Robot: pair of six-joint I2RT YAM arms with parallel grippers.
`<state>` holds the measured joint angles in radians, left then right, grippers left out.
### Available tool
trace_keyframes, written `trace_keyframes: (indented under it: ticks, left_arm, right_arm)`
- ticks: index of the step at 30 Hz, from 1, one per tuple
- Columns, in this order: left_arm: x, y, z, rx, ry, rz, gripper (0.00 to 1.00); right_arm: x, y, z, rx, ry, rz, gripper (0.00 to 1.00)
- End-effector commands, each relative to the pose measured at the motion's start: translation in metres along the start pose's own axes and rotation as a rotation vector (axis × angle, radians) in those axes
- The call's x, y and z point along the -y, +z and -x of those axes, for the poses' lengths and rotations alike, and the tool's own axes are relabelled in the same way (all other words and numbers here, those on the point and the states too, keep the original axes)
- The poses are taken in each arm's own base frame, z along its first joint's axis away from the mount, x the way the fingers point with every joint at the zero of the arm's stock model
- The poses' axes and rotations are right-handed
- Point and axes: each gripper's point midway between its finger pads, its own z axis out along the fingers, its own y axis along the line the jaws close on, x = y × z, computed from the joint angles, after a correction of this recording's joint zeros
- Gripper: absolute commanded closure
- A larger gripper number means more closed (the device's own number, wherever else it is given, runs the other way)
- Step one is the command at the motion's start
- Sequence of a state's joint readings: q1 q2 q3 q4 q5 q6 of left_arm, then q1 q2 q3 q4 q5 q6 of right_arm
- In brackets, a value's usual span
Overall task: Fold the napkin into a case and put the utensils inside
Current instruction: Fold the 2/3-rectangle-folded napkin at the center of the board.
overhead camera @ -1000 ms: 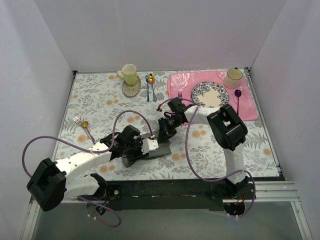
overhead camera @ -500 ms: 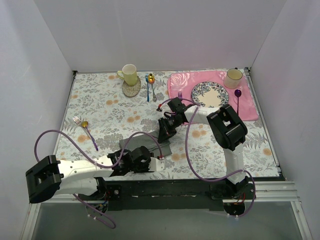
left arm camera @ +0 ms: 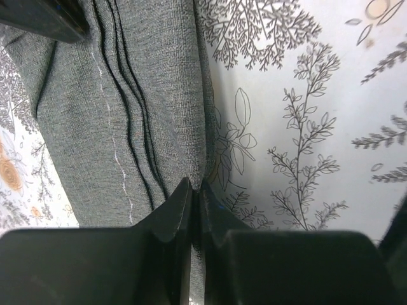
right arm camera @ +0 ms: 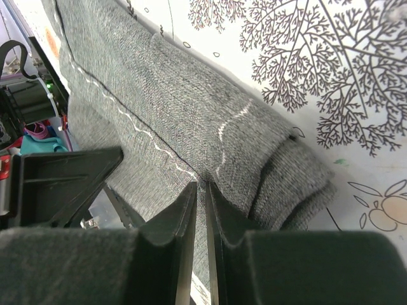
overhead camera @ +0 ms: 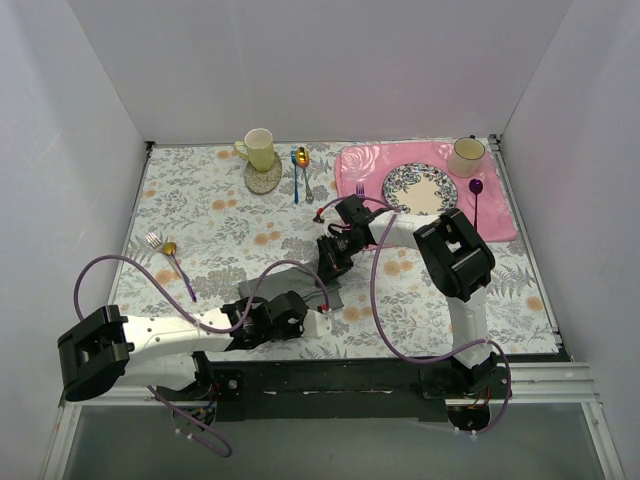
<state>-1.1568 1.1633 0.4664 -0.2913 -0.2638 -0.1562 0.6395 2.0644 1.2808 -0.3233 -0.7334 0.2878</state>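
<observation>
On the near worktop (overhead camera: 200, 210), napkin (left arm camera: 127, 95) gripped twice;
left hand (left arm camera: 193, 187) clenches its edge; right hand (right arm camera: 201, 187) pinches a fold.

Lab booth, plain white walls (overhead camera: 95, 130)

Soft, even white light is filling the top view; the walls (overhead camera: 330, 70) are glowing pale, and shadows on the desk (overhead camera: 200, 200) are falling faint. In the wrist views the napkin (left arm camera: 127, 114) weave is reading sharp, bare desk is washing out bright, and the left hand (left arm camera: 193, 185) and right hand (right arm camera: 202, 186) are looming dark and slightly soft.
</observation>
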Motion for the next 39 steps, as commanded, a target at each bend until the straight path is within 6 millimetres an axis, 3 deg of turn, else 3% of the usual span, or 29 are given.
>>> trace_keyframes:
  ticks: [1, 18, 28, 39]
  left_arm:
    - [0.009, -0.016, 0.020, 0.052, -0.093, -0.144, 1.00]
    - [-0.032, -0.029, 0.027, 0.178, -0.559, -0.577, 1.00]
    - [-0.075, -0.010, 0.000, 0.179, -0.997, -0.778, 1.00]
    - [-0.054, 0.027, -0.037, 0.004, -1.206, -0.912, 1.00]
  right_arm:
    - [0.035, 0.005, -0.013, -0.033, 0.025, -0.120, 0.80]
    - [0.035, 0.005, -0.013, -0.036, 0.014, -0.114, 0.81]
    - [0.031, 0.004, -0.012, -0.033, -0.015, -0.098, 0.79]
    - [0.011, -0.005, -0.004, 0.001, -0.067, -0.043, 0.55]
